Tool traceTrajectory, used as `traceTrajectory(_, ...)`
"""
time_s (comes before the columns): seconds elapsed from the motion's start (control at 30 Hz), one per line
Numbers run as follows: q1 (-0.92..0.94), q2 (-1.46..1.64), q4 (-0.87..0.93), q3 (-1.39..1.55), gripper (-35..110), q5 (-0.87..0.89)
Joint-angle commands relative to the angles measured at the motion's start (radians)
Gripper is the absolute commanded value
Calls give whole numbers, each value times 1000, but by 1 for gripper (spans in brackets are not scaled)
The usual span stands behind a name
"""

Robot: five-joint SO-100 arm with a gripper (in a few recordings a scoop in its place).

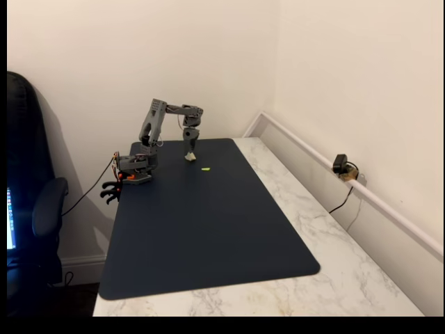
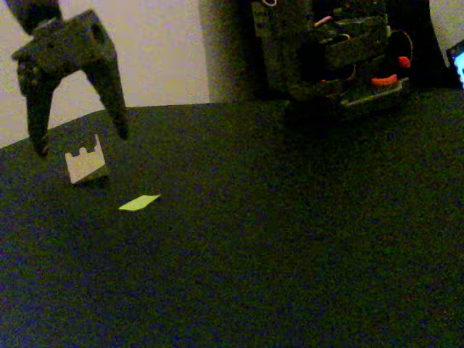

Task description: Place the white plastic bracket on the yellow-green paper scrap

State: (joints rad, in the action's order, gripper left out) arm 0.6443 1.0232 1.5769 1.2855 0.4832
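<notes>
While the arm reached out over the far end of the dark mat (image 1: 208, 229), its gripper (image 2: 80, 141) hung with the jaws spread wide apart, one fingertip to either side of and just above the white plastic bracket (image 2: 85, 162). Nothing was clamped between them. At the left of the low fixed view, the bracket rested on the mat beneath the open jaws, its notched upper edge showing pale against the dark surface; whether a fingertip touched it could not be told. Just to the right of it and a little nearer the camera lay the yellow-green paper scrap (image 2: 139, 202), flat on the mat and apart from the bracket.

From the higher fixed view, the arm's base (image 1: 135, 169) sat clamped at the far left corner of the marble worktop (image 1: 334, 236), with a cable trailing off the left edge. The gripper (image 1: 189, 154) pointed down near the far edge of the mat, the bracket (image 1: 190, 157) a small bright spot at its tip. Right of that lay the scrap (image 1: 206, 168), a thin bright sliver. Farther right, past the mat, a small black camera (image 1: 341, 165) sat by the wall rail at the right edge of the worktop.
</notes>
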Motion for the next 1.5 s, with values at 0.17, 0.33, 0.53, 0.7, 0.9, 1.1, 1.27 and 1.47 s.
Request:
traceTrajectory(0.17, -18, -38, 37, -146, 50, 23)
traceTrajectory(0.33, -44, -63, 41, -160, 50, 38)
traceTrajectory(0.53, -52, -67, 21, -123, 49, 43)
traceTrajectory(0.7, -32, -55, -3, -74, 48, 37)
traceTrajectory(0.9, -18, -44, -25, -49, 47, 40)
traceTrajectory(1.1, 5, -28, -26, -38, 47, 38)
traceTrajectory(1.27, 28, -28, -37, -26, 46, 31)
traceTrajectory(1.47, 40, -35, -54, -20, 41, 32)
